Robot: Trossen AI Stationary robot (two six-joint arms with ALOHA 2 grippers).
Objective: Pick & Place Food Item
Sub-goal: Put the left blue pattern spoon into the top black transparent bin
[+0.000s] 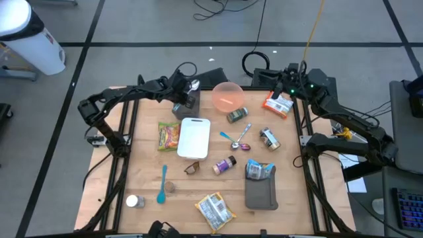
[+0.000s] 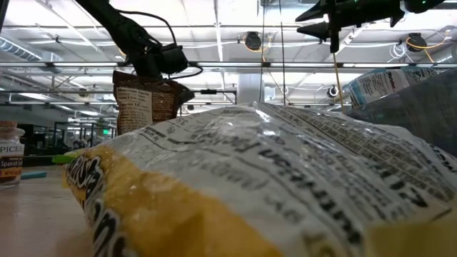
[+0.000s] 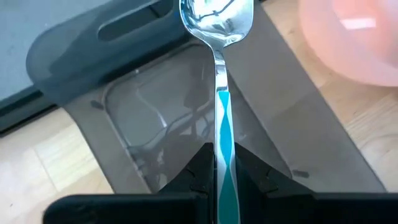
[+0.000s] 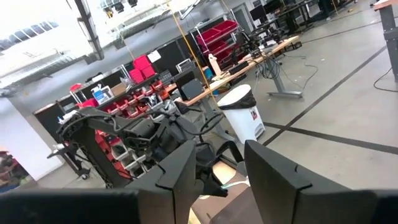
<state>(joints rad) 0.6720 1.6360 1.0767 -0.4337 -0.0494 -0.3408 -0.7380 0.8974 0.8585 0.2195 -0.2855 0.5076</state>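
From above, the likeliest food item for the task is the orange snack packet [image 1: 278, 106], lying flat at the table's 1 o'clock corner. I judge it light, soft and crinkly, slippery on its film and with contents that crush easily. The best hold would be a gentle pinch on a sealed end or a side edge, not a squeeze across the middle. The right gripper [image 1: 289, 90] hangs just beside it, toward the packet's own 11 o'clock. The left gripper [image 1: 187, 89] is at 11 o'clock on the table, next to the pink bowl [image 1: 228, 96] at 12. The table-level view is mostly blocked by a yellow-and-white chip bag [image 2: 250, 185]. A brown labelled pouch [image 2: 148, 103] shows behind it under a dark arm, but whether the pouch stands or hangs I cannot tell. The left wrist camera shows that arm's fingers clamped tight on the teal handle of a spoon [image 3: 219, 81], a utensil rather than food, with its bowl end pointing away over a grey tray [image 3: 93, 56]. The right wrist camera looks out into the room. That arm's fingers stand partly apart with nothing between them, so the packet is not yet taken.
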